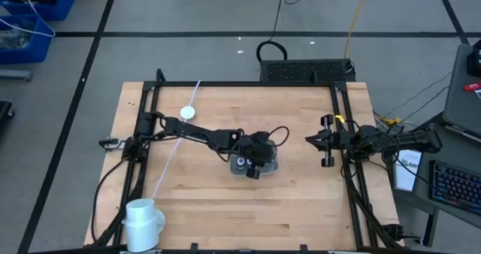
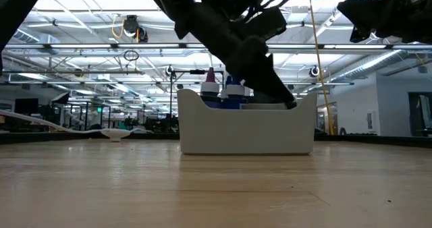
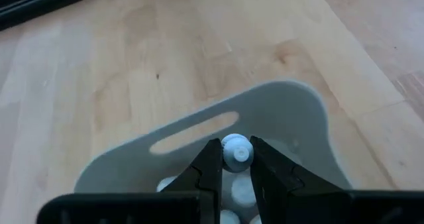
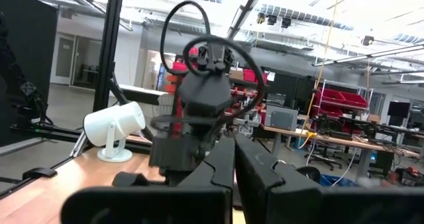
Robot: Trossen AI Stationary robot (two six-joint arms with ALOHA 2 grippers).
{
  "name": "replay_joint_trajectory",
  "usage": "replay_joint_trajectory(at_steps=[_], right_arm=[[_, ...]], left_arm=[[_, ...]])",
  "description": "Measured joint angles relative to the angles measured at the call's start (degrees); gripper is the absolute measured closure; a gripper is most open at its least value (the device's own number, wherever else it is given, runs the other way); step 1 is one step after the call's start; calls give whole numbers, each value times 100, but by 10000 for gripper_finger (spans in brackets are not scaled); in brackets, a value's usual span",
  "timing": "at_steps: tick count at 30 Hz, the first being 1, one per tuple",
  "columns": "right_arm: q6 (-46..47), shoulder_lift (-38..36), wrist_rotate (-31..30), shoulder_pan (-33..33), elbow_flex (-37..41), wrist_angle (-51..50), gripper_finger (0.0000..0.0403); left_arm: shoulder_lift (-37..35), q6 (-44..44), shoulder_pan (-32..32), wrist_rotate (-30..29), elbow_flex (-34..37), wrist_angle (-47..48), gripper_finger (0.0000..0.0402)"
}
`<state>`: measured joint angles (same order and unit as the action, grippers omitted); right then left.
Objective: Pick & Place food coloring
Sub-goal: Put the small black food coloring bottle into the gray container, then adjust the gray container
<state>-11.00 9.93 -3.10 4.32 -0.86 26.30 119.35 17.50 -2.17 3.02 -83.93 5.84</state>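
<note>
A grey tray (image 1: pixel 275 164) with a slot handle (image 3: pixel 193 132) stands at the table's middle. In it stand several food coloring bottles, dark with pale tops (image 3: pixel 242 189) (image 2: pixel 210 88). My left gripper (image 3: pixel 236 159) reaches slanting down into the tray (image 2: pixel 202 130) and is shut on one bottle (image 3: pixel 236 150). In the low view the tray wall hides that bottle and the fingertips. My right gripper (image 4: pixel 234 168) waits shut at the table's right edge (image 1: pixel 311 140), raised and holding nothing. My left gripper pinches a bottle's pale round top (image 3: pixel 236 144) between its two fingers (image 3: pixel 211 164), coming slanting down from the table's left side. The bottle stands upright inside the tray near the handle wall. Whether its base rests on the tray floor is hidden.
A white cylinder-shaped lamp (image 1: pixel 143 220) stands at the near left corner. A small white round thing (image 1: pixel 187 113) with a white cord lies at the far left. A black frame (image 1: pixel 248 83) runs along the table's edges. Bare wood lies near and right of the tray.
</note>
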Motion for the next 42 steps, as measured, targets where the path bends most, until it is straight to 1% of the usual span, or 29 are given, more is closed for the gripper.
replay_joint_trajectory(at_steps=[7, 16, 19, 28, 31, 34, 36, 38, 40, 42], right_arm=[[4, 3, 14, 0, 0, 0, 399], [76, 33, 17, 2, 0, -42, 399], [133, 33, 18, 2, 0, -42, 399], [133, 33, 18, 2, 0, -42, 399], [130, 33, 18, 2, 0, -42, 399], [101, 33, 20, 2, 0, -42, 399], [92, 33, 20, 2, 0, -42, 399], [92, 33, 20, 2, 0, -39, 399], [92, 31, 20, 2, 0, -39, 399], [148, 33, 21, 2, 0, -42, 399]], left_arm=[[166, 41, 28, -10, 19, 171, 344], [125, 108, 26, -9, 8, 92, 342], [125, 148, 28, -12, 8, 1, 327], [110, 187, 28, -12, 8, -177, 260], [105, 191, 26, -68, -162, 5, 247], [91, 381, -47, -309, -605, 514, 242], [1, 625, -173, -617, -1030, 1200, 241], [-117, 797, -379, -1102, -1572, 1962, 241], [-261, 887, -578, -1764, -2081, 2937, 243], [-433, 691, -726, -2288, -2460, 3756, 254]])
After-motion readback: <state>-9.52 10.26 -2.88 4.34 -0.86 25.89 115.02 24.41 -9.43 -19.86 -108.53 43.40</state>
